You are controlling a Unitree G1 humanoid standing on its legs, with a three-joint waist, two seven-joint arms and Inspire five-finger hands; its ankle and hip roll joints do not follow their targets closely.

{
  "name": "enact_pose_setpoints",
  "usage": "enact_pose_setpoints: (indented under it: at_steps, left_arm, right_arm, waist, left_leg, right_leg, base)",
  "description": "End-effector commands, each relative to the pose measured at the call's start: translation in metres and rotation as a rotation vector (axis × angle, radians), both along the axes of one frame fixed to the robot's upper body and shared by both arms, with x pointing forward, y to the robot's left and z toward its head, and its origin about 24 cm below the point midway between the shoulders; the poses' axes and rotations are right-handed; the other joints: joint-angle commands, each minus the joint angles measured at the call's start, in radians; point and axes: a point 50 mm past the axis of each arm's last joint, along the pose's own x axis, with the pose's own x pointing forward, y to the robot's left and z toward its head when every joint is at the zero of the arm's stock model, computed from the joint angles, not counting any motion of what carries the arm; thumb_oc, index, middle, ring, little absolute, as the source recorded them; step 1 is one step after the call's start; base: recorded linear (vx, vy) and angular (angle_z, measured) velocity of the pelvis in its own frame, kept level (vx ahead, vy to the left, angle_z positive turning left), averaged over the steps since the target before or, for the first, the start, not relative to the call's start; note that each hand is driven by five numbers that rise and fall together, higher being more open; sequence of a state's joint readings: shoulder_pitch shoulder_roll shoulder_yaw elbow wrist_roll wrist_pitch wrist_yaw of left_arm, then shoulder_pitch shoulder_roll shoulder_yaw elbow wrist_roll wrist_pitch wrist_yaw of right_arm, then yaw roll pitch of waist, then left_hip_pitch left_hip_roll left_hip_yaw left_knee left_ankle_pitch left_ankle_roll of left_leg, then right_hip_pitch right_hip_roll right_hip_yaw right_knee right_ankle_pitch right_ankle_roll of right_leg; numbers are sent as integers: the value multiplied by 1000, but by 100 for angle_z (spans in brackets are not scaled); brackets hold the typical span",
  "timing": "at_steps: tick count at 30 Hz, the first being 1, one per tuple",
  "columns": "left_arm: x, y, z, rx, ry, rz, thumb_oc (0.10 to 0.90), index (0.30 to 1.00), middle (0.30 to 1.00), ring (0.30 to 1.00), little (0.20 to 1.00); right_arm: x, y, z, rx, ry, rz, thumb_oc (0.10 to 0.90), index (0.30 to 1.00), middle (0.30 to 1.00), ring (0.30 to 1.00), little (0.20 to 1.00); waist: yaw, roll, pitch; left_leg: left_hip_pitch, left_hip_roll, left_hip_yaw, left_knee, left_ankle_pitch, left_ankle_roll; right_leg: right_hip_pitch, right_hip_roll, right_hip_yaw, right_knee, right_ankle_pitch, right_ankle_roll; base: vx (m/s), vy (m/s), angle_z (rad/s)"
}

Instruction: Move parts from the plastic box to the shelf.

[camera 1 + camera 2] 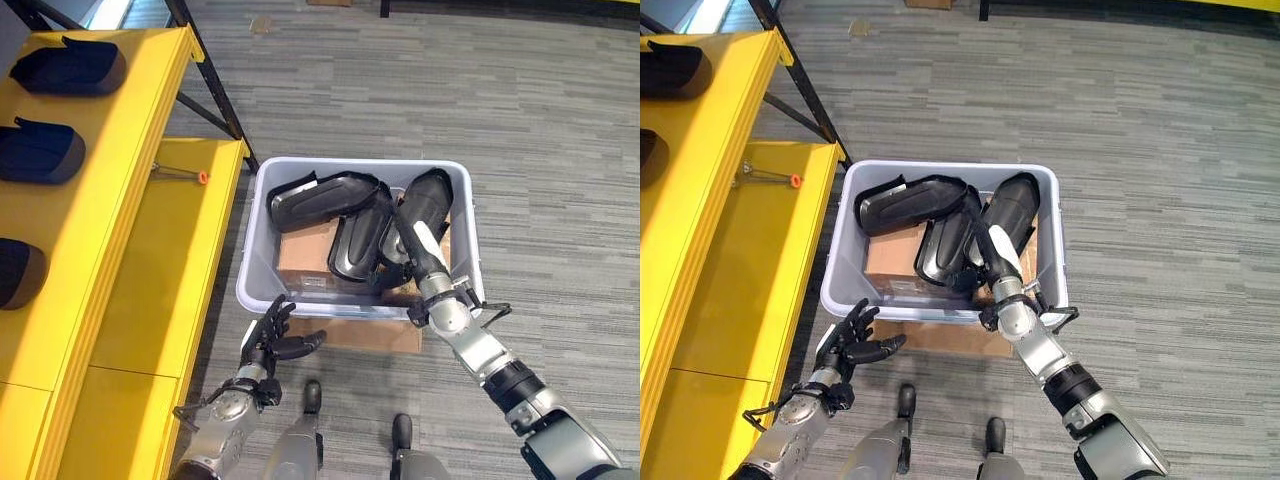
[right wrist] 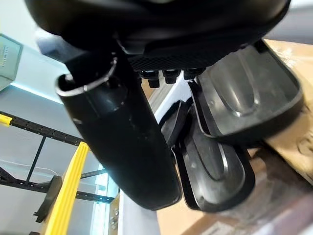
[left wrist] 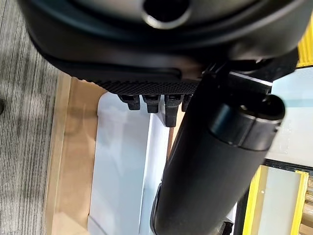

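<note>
Right hand (image 1: 415, 262) is reaching down into the plastic box (image 1: 258, 262), fingers hidden among black parts (image 1: 318, 197); grip unclear. Left hand (image 1: 272, 338) is hovering open outside it.

bright, even overhead light – soft shadows, wrist views blurred up close.
</note>
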State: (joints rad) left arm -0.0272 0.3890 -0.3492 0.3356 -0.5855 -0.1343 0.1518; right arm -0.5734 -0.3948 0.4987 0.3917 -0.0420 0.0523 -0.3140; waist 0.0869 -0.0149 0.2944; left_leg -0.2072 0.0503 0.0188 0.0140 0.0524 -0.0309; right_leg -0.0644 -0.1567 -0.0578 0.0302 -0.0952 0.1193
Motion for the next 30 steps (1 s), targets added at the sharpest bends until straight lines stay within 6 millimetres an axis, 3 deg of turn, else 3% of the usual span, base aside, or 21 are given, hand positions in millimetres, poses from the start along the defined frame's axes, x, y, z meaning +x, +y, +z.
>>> enact_pose_setpoints:
  at_steps: [1,14,30]
  left_arm:
    - [26,-6,47,-26,-241,-26,900,1000,1000,1000,1000]
    - [33,-8,55,-27,-280,-22,900,1000,1000,1000,1000]
    - [35,-12,59,-25,-298,-25,900,1000,1000,1000,1000]
  right_arm:
    - [16,16,75,-85,-338,13,900,1000,1000,1000,1000]
    - [24,8,96,-224,-435,-66,900,1000,1000,1000,1000]
    - [24,4,86,-256,-421,-94,900,1000,1000,1000,1000]
  waist:
    - [3,-32,0]
    - [6,-17,27]
    - [3,10,50]
  left_leg:
    - [-90,64,-35,129,-57,-29]
    - [-126,63,-41,130,-49,-28]
    - [-155,57,-43,141,-50,-27]
  right_leg:
    - [-101,-119,-9,4,128,44]
    - [-141,-121,-9,22,125,41]
    - [-176,-126,-4,45,117,39]
  base:
    - [0,0,0]
    - [0,0,0]
    - [0,0,0]
